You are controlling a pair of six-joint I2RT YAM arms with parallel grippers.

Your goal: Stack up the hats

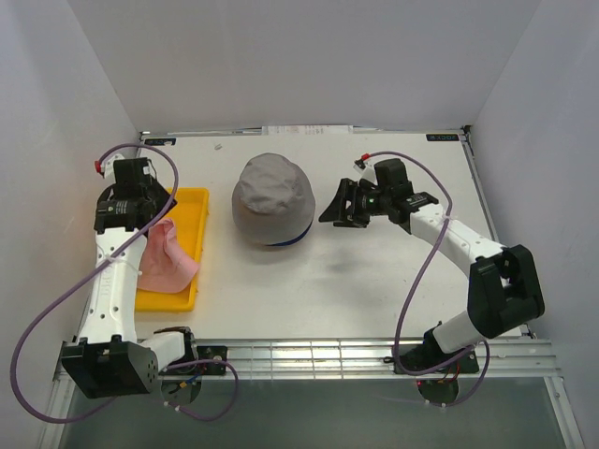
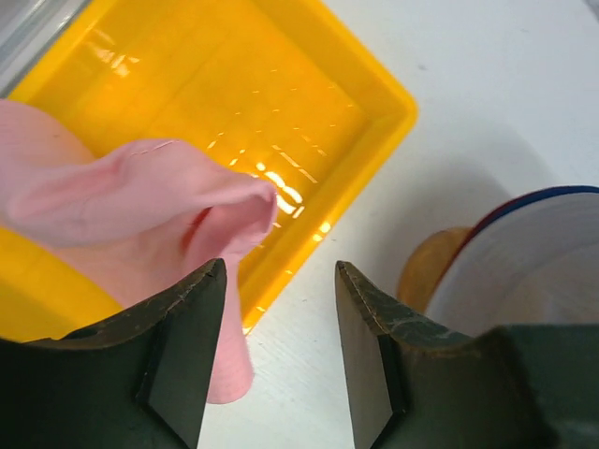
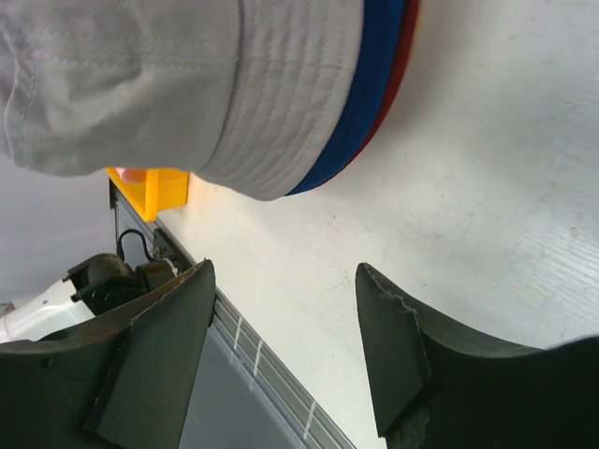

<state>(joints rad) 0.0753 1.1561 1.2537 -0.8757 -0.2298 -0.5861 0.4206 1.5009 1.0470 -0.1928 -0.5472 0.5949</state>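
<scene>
The white table [image 1: 360, 281] carries a yellow tray [image 1: 192, 204] (left side) and a grey-topped hat stack [image 1: 272, 196] at centre.

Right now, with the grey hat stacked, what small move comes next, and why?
Probably shift the left gripper onto the pink hat: its jaws stand open beside the fold, and that hat lies in the yellow tray, not yet on the grey hat.
</scene>
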